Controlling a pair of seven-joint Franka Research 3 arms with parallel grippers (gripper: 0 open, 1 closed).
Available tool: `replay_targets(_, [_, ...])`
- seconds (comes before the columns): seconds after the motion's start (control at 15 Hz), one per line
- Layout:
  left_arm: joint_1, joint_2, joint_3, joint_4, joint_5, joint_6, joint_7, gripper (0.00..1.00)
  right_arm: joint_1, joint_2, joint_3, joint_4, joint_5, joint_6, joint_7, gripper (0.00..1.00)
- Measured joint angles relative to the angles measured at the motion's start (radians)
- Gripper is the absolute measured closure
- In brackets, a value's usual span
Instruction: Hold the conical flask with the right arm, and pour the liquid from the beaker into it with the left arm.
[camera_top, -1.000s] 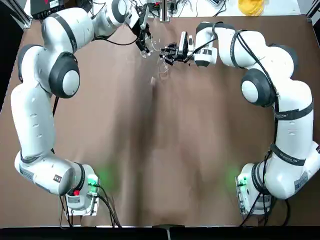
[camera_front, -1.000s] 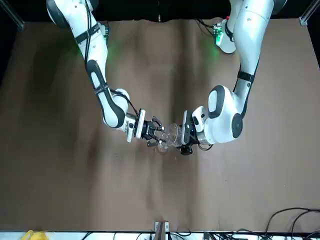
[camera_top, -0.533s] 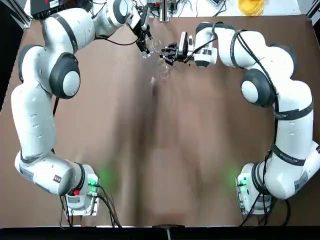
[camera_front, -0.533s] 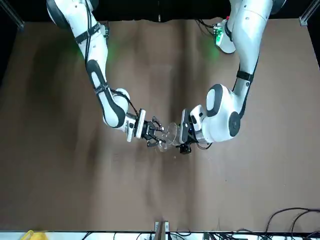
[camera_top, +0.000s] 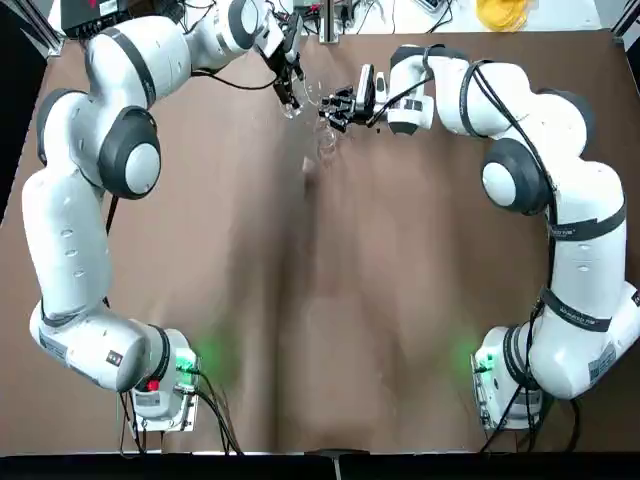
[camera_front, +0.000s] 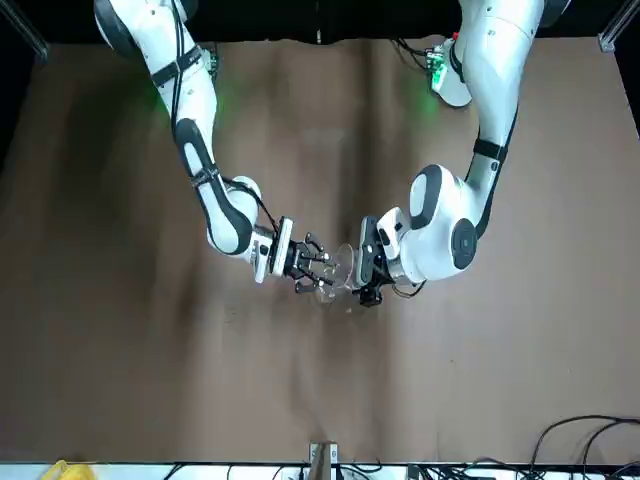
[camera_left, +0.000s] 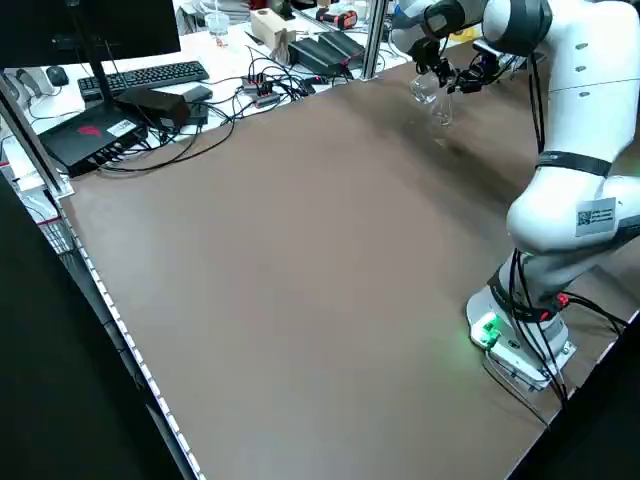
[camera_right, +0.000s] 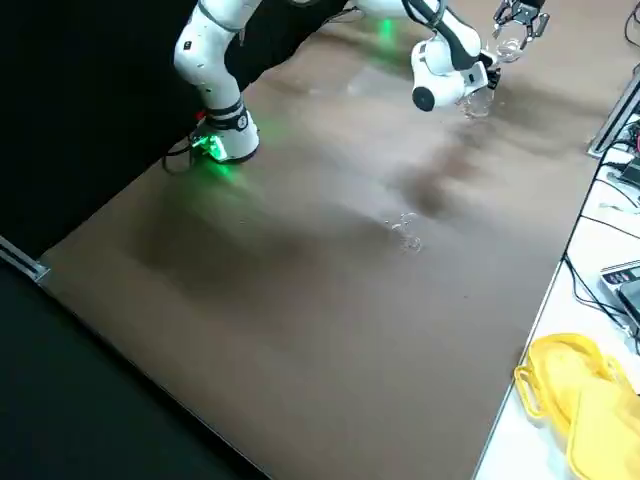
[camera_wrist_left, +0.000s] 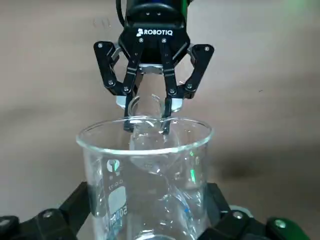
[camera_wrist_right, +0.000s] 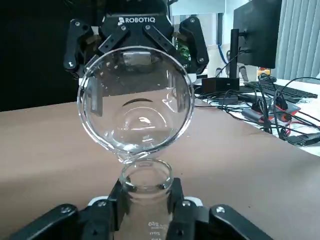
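At the far middle of the table my right gripper (camera_top: 338, 108) (camera_wrist_right: 146, 200) is shut on the neck of the upright conical flask (camera_wrist_right: 146, 181) (camera_front: 322, 290), a small clear vessel. My left gripper (camera_top: 289, 90) (camera_wrist_left: 150, 220) is shut on the clear beaker (camera_wrist_right: 136, 97) (camera_wrist_left: 145, 165) (camera_front: 343, 265). It holds the beaker tipped on its side just above the flask, with the spout over the flask's mouth. The liquid shows only as a pale shine inside the beaker; I cannot make out a stream.
A small clear glint (camera_right: 405, 230) lies on the brown table (camera_top: 330, 300) nearer the robot than the grippers. Cables, a keyboard (camera_left: 150, 75) and electronics crowd the far edge, and a yellow object (camera_right: 575, 400) sits off the table's far right corner.
The left wrist has turned slightly and shifted a little toward the right gripper, tipping the beaker further. The right arm and flask have stayed in place.
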Motion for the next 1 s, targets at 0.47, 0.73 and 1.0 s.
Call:
replay_targets(0.47, [-0.005,-0.002,0.000,0.009,0.051,0.000,-0.057,0.04,0.016,0.000,0.000,0.008,0.008,0.031,0.000,0.61])
replay_targets(0.73, [-0.011,-0.002,0.000,0.013,0.052,0.000,-0.076,0.04,0.025,0.000,0.000,0.014,0.011,0.041,0.000,0.61])
replay_targets(1.0, [-0.012,-0.002,0.001,0.013,0.077,0.000,-0.078,0.04,0.025,0.000,0.000,0.015,0.012,0.042,0.000,0.61])
